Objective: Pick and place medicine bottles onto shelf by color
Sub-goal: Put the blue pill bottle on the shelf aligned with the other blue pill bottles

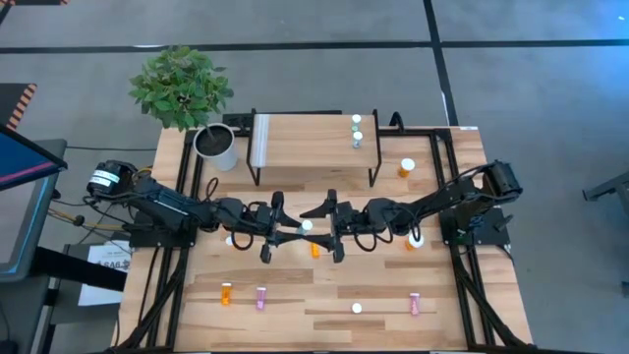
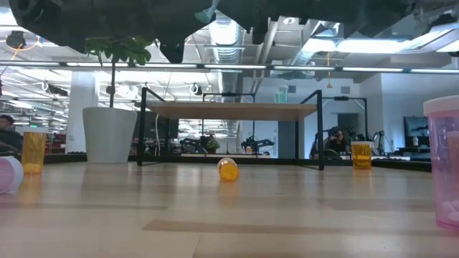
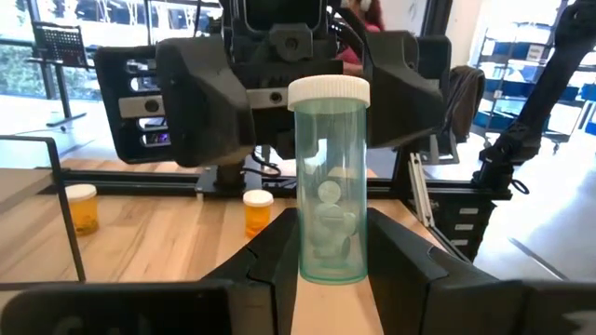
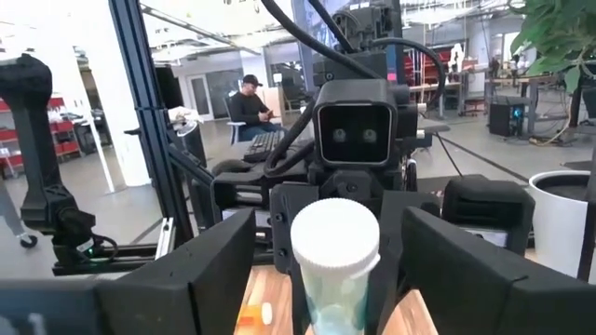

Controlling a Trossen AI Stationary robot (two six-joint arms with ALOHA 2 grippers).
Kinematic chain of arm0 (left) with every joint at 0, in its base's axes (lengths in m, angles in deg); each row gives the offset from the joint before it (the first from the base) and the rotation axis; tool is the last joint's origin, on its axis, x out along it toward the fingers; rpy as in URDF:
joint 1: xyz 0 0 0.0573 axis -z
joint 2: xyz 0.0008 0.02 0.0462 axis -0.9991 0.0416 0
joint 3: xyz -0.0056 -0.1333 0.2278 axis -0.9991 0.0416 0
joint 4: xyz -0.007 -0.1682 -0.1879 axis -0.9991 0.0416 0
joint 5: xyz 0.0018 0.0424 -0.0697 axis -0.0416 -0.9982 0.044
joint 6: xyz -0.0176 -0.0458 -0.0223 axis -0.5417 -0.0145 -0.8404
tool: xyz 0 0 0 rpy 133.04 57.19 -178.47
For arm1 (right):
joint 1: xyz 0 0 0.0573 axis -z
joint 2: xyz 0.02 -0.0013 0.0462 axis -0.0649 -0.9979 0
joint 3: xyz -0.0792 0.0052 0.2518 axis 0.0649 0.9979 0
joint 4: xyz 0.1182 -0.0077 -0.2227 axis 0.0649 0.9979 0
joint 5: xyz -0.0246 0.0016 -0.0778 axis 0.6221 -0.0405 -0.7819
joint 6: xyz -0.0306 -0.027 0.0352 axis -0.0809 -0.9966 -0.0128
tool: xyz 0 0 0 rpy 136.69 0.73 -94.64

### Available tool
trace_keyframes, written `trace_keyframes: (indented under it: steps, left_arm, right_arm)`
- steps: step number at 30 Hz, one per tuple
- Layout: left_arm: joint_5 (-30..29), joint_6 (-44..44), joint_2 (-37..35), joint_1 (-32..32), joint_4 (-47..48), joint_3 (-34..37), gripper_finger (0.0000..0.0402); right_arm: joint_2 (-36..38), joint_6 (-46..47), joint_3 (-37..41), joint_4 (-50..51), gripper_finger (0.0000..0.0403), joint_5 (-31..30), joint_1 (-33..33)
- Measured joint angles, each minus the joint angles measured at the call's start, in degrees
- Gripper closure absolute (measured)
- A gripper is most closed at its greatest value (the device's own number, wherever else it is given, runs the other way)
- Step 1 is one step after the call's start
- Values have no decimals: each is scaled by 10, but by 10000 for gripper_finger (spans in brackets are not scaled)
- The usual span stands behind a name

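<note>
At the far left of the bench [image 1: 295,305] we see the white plant pot [image 1: 218,147], with the shelf [image 1: 305,140] just to its right along the far edge. Two small bottles already stand on the shelf's right end [image 1: 357,133]; they look teal-green.

The left claw [image 1: 280,234] reaches in from the left to the middle of the bench, and it grips a teal bottle [image 3: 331,181]. In the left wrist view the bottle stands upright between the two dark fingers [image 3: 410,261], white cap up, pale pills at its bottom, long axis vertical.

Directly facing it, the right claw [image 1: 329,226] comes from the right, its fingers spread wide on either side of the same bottle without touching it, as the right wrist view shows. We judge this a hand-over in mid-air: the bottle lies between the two claws, held by the left only.

An orange bottle [image 1: 314,250] lies on its side on the bench just below the claws. Farther right, another orange one [image 1: 406,167] stands beside the shelf. Along the near edge we see an orange bottle [image 1: 227,293], two pink ones [image 1: 260,298] and a white cap [image 1: 357,308].

The shelf lies beyond both claws, toward the far edge; the teal pair is nearer the right arm.
</note>
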State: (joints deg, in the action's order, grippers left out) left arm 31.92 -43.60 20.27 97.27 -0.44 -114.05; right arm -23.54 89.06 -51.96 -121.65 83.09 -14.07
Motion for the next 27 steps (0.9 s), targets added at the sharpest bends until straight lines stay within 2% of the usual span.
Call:
trace_keyframes:
  steps: [8,21,27]
  left_arm:
    - [0,0,0,0,0,0,307]
    - [0,-6,0,0,0,0,307]
    - [-11,-16,0,1,1,0,299]
  right_arm:
    - [0,-3,0,1,150,0,0]
    - [0,-1,0,1,255,0,0]
    - [0,-1,0,1,270,-1,0]
